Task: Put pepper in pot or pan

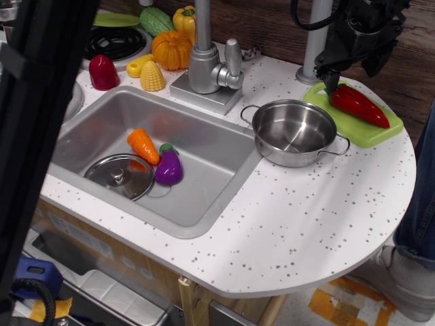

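A white worktop speckled with dark flecks curves round at its near right end. Sunk into it sits a steel sink, with a grey tap standing at its back edge. Behind runs a dark wooden wall. Below the rim, pale floor shows orange-yellow markings.

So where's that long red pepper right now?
The red pepper lies on the green cutting board at the counter's far right, just behind the shallow steel pot; the gripper is at its left end.
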Controlling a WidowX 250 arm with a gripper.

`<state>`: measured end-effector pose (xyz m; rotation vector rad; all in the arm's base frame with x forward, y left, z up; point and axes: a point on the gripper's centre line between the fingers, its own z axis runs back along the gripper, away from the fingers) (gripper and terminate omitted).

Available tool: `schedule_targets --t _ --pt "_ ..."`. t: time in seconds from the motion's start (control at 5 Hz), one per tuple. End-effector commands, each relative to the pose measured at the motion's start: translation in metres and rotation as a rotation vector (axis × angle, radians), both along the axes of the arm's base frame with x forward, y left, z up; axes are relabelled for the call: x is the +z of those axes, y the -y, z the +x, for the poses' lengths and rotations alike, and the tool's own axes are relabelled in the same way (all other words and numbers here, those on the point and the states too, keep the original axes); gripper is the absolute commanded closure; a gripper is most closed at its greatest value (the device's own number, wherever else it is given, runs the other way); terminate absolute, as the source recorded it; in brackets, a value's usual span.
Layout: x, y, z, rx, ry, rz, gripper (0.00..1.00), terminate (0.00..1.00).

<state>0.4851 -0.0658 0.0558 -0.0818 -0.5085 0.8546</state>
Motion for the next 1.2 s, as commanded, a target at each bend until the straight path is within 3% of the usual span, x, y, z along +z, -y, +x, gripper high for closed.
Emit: schedule_targets --t 0.0,0.6,0.8,1.0 --pt "0.0 0.0 0.0 0.0 0.0 0.0 0.0 0.0" --pt "-0.007 -0.002 0.004 0.001 0.01 -0.023 0.0 0.0" --pt "-0.009 -0.001 0.005 0.005 0.015 -0.032 1.0 0.0" --pt "-0.011 -0.003 0.008 0.002 0.024 -0.052 1.0 0.0"
